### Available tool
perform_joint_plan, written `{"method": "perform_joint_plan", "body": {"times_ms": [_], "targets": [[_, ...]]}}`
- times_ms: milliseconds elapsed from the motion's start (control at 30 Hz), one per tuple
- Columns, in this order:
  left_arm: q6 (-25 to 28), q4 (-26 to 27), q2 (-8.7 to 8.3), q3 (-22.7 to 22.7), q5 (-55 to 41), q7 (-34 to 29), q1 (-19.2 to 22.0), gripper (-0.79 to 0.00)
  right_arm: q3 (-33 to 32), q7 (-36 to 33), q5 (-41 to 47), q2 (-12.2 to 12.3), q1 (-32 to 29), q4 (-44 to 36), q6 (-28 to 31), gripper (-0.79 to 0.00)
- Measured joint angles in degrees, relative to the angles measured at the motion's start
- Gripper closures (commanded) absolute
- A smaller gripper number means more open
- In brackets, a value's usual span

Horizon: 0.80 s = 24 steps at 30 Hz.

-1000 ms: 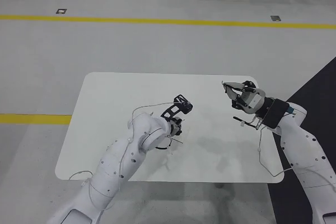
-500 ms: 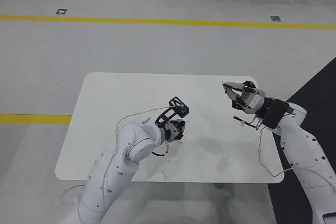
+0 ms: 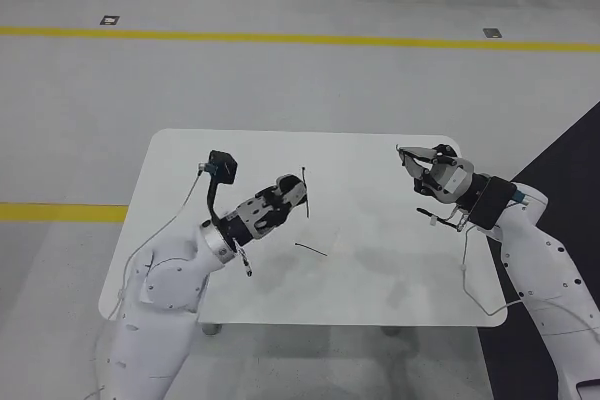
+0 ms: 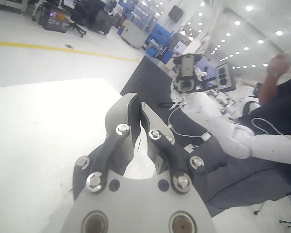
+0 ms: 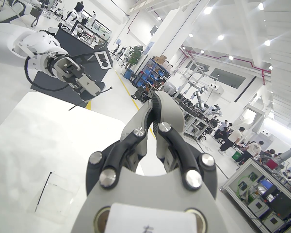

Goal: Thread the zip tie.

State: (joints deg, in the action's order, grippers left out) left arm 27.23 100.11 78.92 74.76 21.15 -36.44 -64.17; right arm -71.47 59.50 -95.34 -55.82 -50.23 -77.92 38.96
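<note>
While over white table (image 3: 380,290) on yellow-lined floor (image 3: 280,85), left hand (image 3: 298,186) tight on zip tie (image 3: 305,205), right hand (image 3: 403,153) closed.

Your held zip tie (image 4: 139,86) runs in between the left gripper's (image 4: 138,100) pads (image 4: 133,115), so its middle stretch is hidden from the left wrist camera. Over on the right gripper (image 5: 155,98), fingers pressed together, you can't tell whether anything sits between them. The loose zip tie (image 3: 311,249) on the table (image 3: 400,290): too thin from above to tell head from tail.
</note>
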Motion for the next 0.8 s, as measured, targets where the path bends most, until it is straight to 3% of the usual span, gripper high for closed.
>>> {"method": "perform_joint_plan", "body": {"times_ms": [500, 633, 800], "targets": [[0.7, 0.1, 0.01, -1.8, -0.9, -0.5, 0.1, 0.000, 0.0, 0.0, 0.0, 0.0, 0.0, 0.0, 0.0, 0.000], [1.5, -0.4, -0.02, -3.5, -5.8, -1.9, 0.5, 0.000, 0.0, 0.0, 0.0, 0.0, 0.0, 0.0, 0.0, 0.000], [-1.4, 1.0, 0.22, -3.0, -1.8, 8.4, -0.2, 0.000, -0.4, -1.7, 0.1, -0.1, -1.3, -0.6, -2.7, 0.000]]}}
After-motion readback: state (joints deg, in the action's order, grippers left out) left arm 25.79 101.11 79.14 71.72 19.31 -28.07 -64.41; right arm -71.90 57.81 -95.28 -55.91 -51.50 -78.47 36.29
